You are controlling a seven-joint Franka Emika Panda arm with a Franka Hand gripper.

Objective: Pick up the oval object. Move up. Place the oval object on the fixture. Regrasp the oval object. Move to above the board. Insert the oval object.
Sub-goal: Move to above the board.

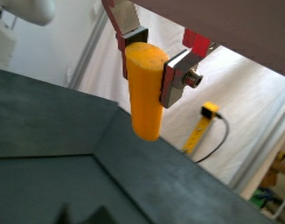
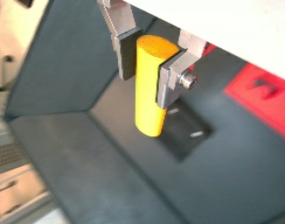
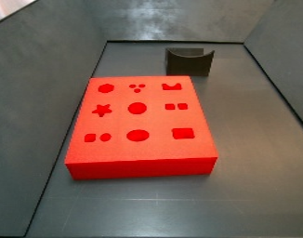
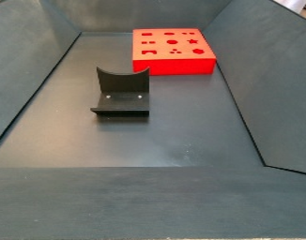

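In both wrist views my gripper [image 1: 152, 63] [image 2: 149, 58] is shut on the oval object [image 1: 145, 98] [image 2: 149, 98], a smooth yellow-orange peg. It hangs tilted from the pads, held near its upper end, lower end free. Below the peg in a wrist view lie the dark fixture [image 2: 187, 131] and a corner of the red board [image 2: 263, 93]. Both side views show the fixture [image 3: 189, 61] [image 4: 120, 92] standing bare and the board [image 3: 139, 125] [image 4: 172, 49] with its cutouts bare. Neither side view shows the gripper or the peg.
Dark grey sloping walls [image 4: 30, 94] enclose the floor on all sides. Beyond the wall rim [image 1: 63, 105] a wrist view shows white sheeting and a yellow-handled cable [image 1: 205, 122] outside the bin.
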